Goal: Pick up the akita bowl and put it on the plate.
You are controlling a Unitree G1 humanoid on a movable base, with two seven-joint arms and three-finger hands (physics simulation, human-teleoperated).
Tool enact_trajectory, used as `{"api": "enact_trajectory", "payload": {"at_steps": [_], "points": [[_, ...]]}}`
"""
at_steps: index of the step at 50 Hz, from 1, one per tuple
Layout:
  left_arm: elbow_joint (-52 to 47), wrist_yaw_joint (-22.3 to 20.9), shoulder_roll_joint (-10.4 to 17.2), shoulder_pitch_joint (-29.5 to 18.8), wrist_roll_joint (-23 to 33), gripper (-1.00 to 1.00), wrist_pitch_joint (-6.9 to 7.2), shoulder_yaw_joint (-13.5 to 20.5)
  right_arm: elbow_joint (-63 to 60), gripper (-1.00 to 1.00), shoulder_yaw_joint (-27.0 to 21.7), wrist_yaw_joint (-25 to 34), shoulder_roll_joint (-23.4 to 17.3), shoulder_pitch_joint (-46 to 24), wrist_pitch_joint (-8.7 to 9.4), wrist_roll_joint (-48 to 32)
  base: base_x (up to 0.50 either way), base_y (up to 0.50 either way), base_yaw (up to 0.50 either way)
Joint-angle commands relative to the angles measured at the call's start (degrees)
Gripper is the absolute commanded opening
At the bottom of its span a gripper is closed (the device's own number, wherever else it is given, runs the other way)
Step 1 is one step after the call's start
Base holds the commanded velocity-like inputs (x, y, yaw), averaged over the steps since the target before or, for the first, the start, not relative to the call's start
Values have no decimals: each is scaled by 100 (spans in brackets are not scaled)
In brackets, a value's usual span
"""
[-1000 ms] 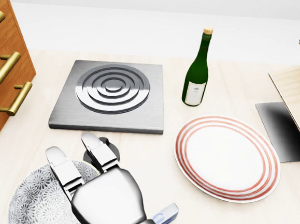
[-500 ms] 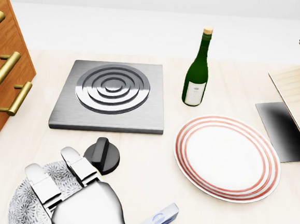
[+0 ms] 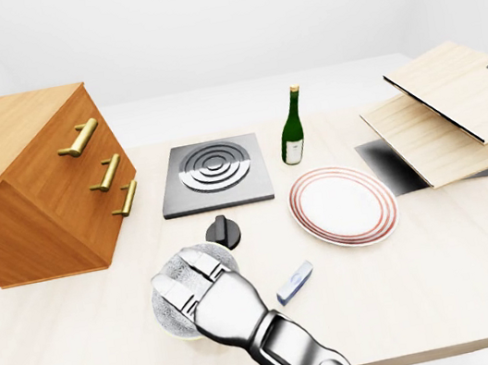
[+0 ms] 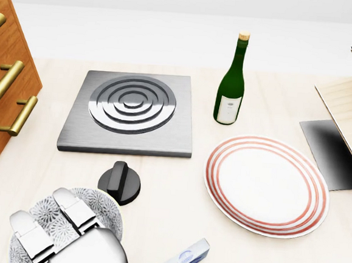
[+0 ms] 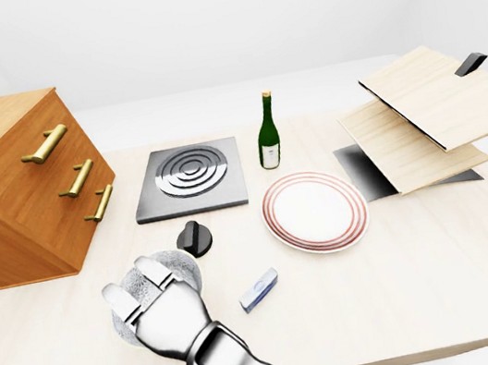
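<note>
The akita bowl [image 4: 101, 208], grey-white with a fine pattern, rests on the table at the lower left of the head view. My right hand [image 4: 42, 209] lies over it from the bottom edge. Two fingers [image 4: 75, 209] stretch across its inside and rim, not closed round it, and the thumb is hidden. The white plate [image 4: 266, 184] with red rings lies bare to the right of the bowl, well apart from it. The left-eye view shows the arm [image 3: 291, 352] coming up from the bottom edge. My left hand does not show.
A black knob [image 4: 119, 182] sits just above the bowl, below the grey burner plate [image 4: 129, 111]. A green bottle [image 4: 231, 87] stands above the plate. A small white-blue object [image 4: 184, 258] lies between bowl and plate. There are a wooden drawer cabinet [image 3: 28, 181] at left and stacked boards [image 3: 448, 111] at right.
My right hand has drawn back down and to the left over the bowl, uncovering the black knob. The bowl and plate have not moved.
</note>
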Motion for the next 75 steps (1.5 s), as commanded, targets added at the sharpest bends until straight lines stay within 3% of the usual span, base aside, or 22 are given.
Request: {"api": "enact_trajectory", "payload": {"at_steps": [1,4,5,8,21,57,75], "points": [[6,0,4,-1,-15,100,0,13,94,100,-3,-34,8,-1,0,40,0,0,0],[6,0,6,0,-17,100,0,13,94,100,-1,-35,6,-3,0,43,0,0,0],[8,0,6,7,-23,100,0,15,407,100,-348,-111,1,-134,0,290,0,0,0],[20,0,29,2,-63,100,0,38,638,100,-502,-214,-8,-204,0,365,0,0,0],[151,0,78,-60,-142,100,0,44,1622,100,-951,-752,50,-401,0,402,0,0,0],[249,0,122,-36,-273,100,0,67,2014,100,-606,-985,0,-139,0,-9,0,0,0],[271,0,36,-49,-126,100,0,8,2703,100,-781,-1298,46,-234,0,36,0,0,0]]}}
